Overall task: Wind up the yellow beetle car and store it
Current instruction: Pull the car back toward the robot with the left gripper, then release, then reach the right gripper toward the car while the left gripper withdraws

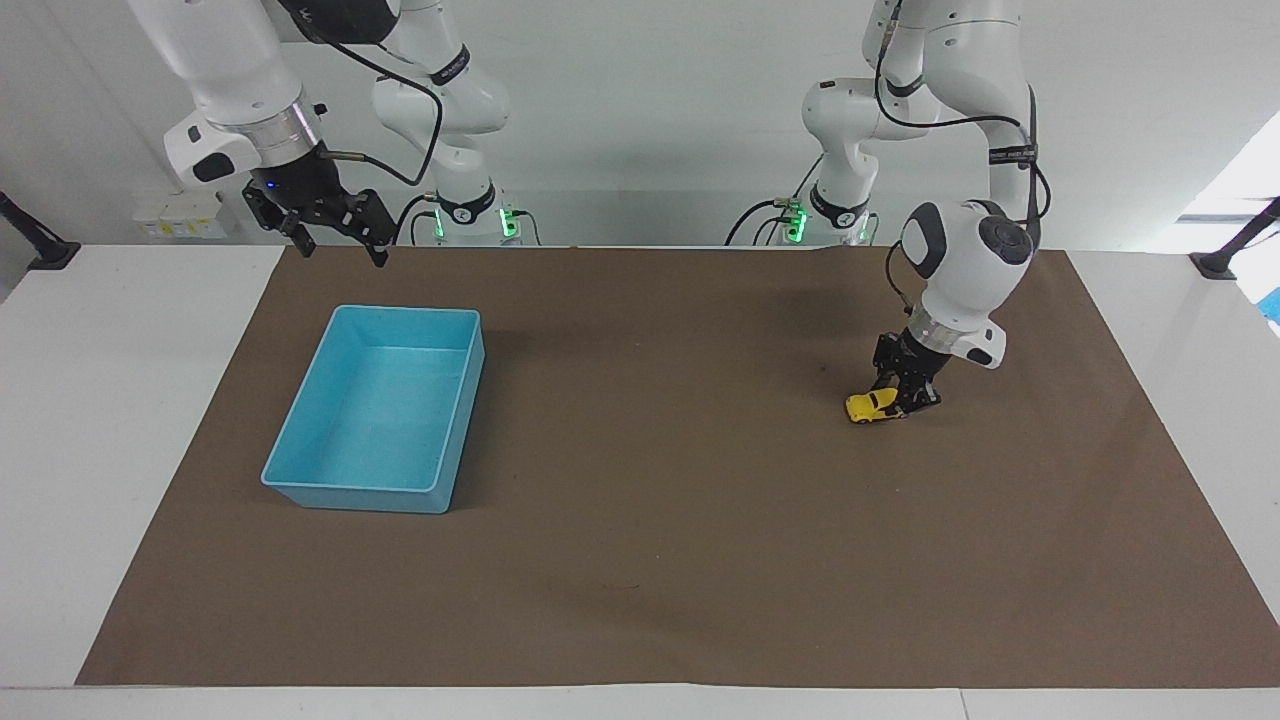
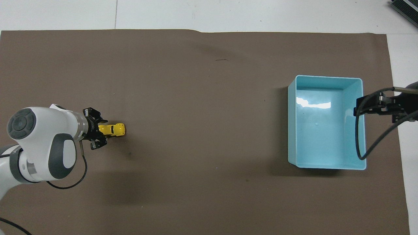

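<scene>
The yellow beetle car (image 1: 870,405) stands on the brown mat toward the left arm's end of the table; it also shows in the overhead view (image 2: 113,129). My left gripper (image 1: 900,401) is down at the mat and opening at the car's rear end, seen too in the overhead view (image 2: 100,130). The light blue bin (image 1: 360,497) sits open and empty toward the right arm's end and shows in the overhead view (image 2: 326,165). My right gripper (image 1: 338,245) waits open in the air over the bin's edge nearest the right arm's end (image 2: 358,108).
The brown mat (image 1: 650,520) covers most of the white table (image 1: 120,400). Bare mat lies between the car and the bin. A small dark mark (image 2: 222,60) lies on the mat far from the robots.
</scene>
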